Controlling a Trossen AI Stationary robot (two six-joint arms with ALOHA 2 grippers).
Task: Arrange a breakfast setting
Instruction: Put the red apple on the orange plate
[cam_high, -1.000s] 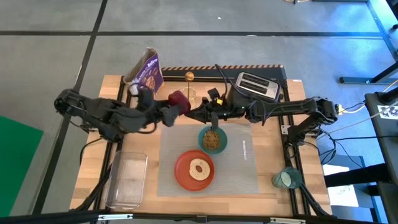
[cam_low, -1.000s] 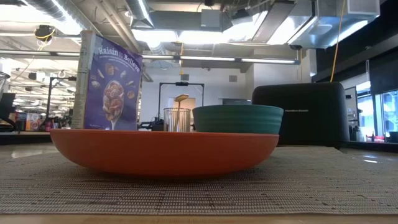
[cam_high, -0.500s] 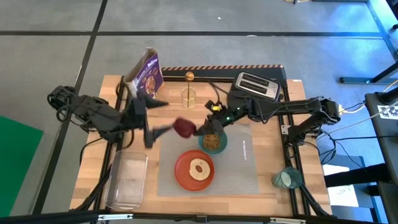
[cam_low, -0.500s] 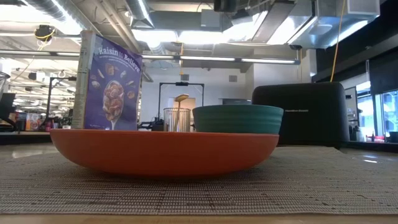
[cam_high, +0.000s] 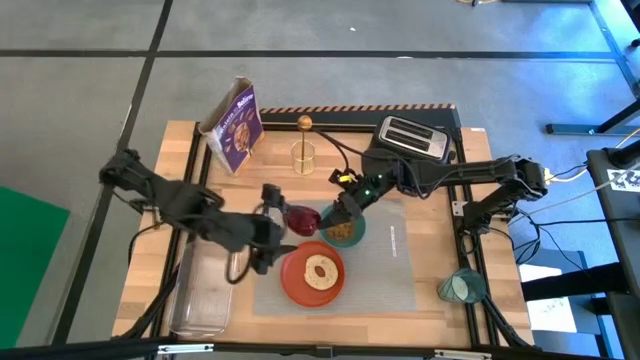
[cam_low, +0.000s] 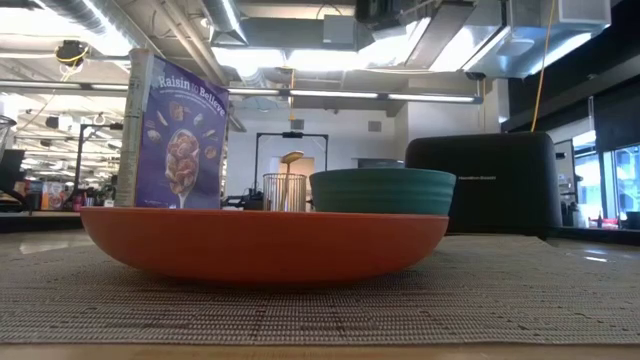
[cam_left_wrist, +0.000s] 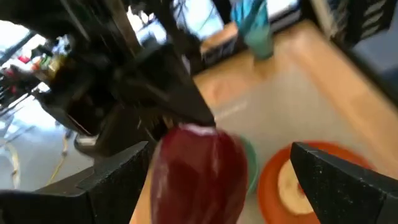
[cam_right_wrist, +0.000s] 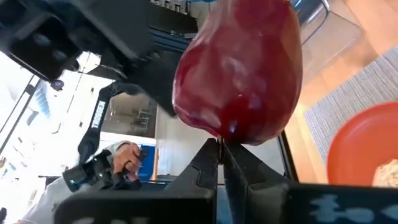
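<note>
The dark red fruit (cam_high: 300, 218) hangs in the air over the left edge of the grey placemat (cam_high: 390, 270), beside the teal bowl (cam_high: 344, 229). My right gripper (cam_high: 328, 215) is shut on it. My left gripper (cam_high: 268, 228) is open, its fingers spread wide on either side of the fruit (cam_left_wrist: 199, 171), touching nothing. The bagel (cam_high: 321, 271) lies on the orange plate (cam_high: 292, 280) on the mat. The teal cup (cam_high: 462, 287) stands on the wood, right of the mat. The gold spoon (cam_high: 303, 124) stands in a holder at the far edge. My right gripper pinches the fruit's narrow end (cam_right_wrist: 222, 138) between its two fingertips (cam_right_wrist: 211, 163), which are nearly together. It comes from the table's right, pointing toward the left edge. The fruit sticks out beyond the fingertips, lifted clear of the mat. What is between the tips is the fruit's narrow end.
A purple cereal box (cam_high: 237, 118) and a black toaster (cam_high: 412, 140) stand along the far edge. A clear plastic tub (cam_high: 205, 290) lies at the near left, under my left arm. The bowl holds cereal. The mat's right third is bare.
My right gripper has carried the fruit from the far side toward the near edge, beside the bowl. My left gripper has drawn back to the left, then swung toward the near edge and stands open by the fruit.
</note>
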